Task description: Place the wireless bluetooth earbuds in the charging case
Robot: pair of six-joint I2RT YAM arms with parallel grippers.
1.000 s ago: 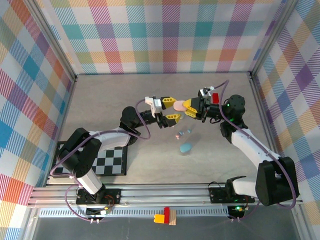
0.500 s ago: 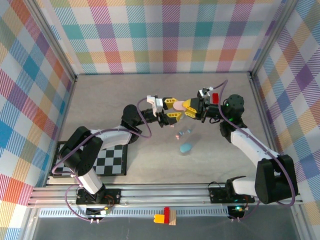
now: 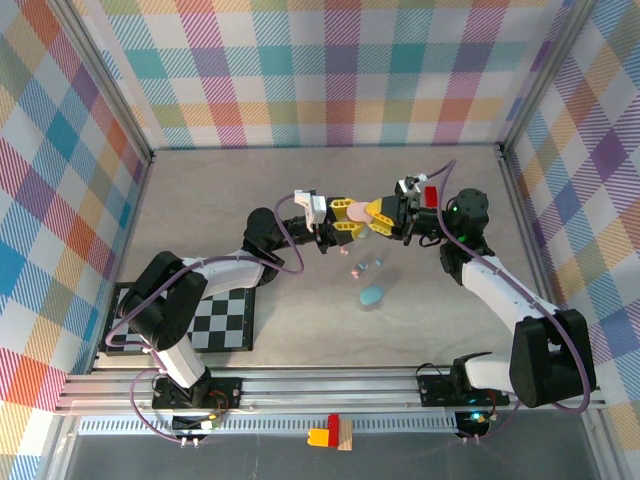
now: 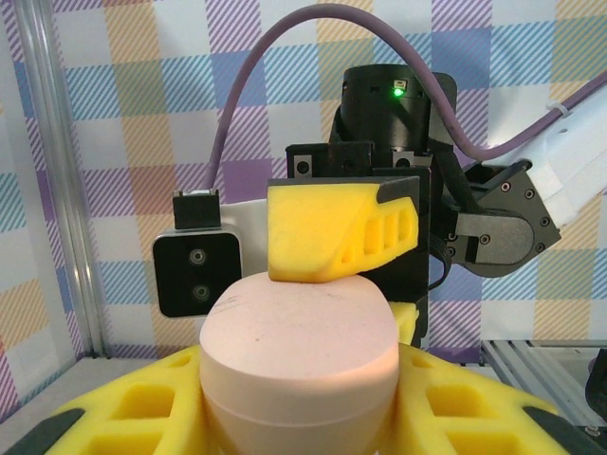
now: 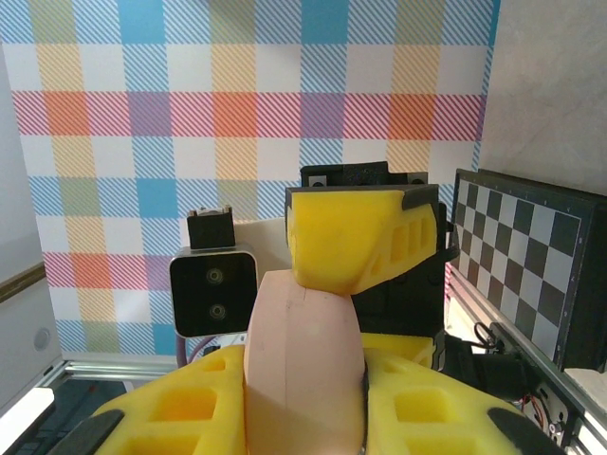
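Observation:
A pink oval charging case (image 3: 355, 211) hangs above the table's middle, gripped from both sides. My left gripper (image 3: 343, 219) is shut on its left end and my right gripper (image 3: 376, 214) on its right end. In the left wrist view the case (image 4: 299, 346) sits between my yellow fingers (image 4: 133, 422), with the other arm's finger (image 4: 337, 232) pressing its far end. The right wrist view shows the case (image 5: 303, 365) edge-on between my fingers (image 5: 180, 417). Four tiny earbuds, two pink (image 3: 355, 272) and two blue (image 3: 376, 264), lie on the table below.
A light-blue oval case (image 3: 372, 296) lies on the table just under the earbuds. A black-and-white checkered mat (image 3: 215, 322) sits at the near left. Red and yellow blocks (image 3: 330, 433) rest on the front rail. Plaid walls enclose three sides.
My left gripper has moved a little right and closed its jaws onto the pink case. The right gripper has kept its hold and stayed in place.

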